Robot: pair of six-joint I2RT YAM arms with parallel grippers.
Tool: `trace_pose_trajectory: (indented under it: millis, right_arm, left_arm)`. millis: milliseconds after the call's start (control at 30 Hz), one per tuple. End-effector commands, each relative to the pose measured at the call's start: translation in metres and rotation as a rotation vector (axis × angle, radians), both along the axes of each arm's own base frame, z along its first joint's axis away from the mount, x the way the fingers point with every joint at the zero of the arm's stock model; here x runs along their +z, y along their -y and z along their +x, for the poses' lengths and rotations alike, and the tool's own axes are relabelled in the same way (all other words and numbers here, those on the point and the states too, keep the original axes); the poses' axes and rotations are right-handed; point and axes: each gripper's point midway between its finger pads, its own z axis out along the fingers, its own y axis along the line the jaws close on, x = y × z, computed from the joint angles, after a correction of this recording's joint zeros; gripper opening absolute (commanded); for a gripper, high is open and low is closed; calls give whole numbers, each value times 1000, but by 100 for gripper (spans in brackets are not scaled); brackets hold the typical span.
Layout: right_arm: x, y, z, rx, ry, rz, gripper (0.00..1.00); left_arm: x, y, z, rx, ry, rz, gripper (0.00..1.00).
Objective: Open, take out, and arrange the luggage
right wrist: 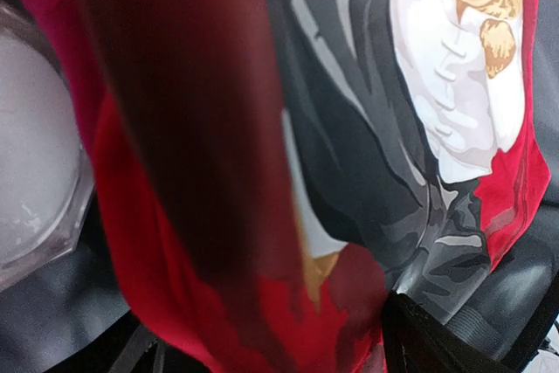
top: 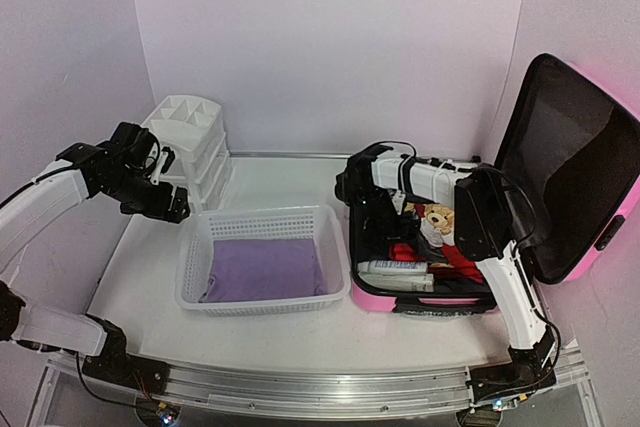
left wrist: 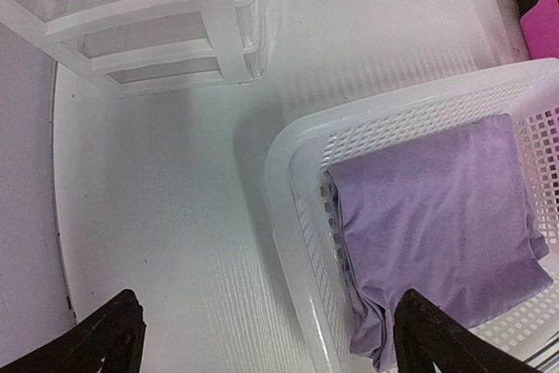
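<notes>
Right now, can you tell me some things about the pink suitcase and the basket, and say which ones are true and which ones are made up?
1. The suitcase is open. True.
2. The basket is empty. False: a purple cloth lies in it.
3. A cloth with a teddy bear print is in the suitcase. True.
4. The left gripper holds the purple cloth. False: it is open beside the basket, holding nothing.
5. The drawers stand right of the suitcase. False: they stand left of it, past the basket.
</notes>
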Motion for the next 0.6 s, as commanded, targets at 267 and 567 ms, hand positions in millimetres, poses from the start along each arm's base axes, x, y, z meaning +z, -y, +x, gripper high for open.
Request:
trace_pose_trajectory:
  millis: [267,567]
  right_arm:
    - [99,65,-52,8,-104,-253,75]
    - [74,49,-53,34,-184,-196,80]
  left_arm:
    - [6,0,-1,9,20,-18,99]
    - [4,-2,-4,9,18,-17,99]
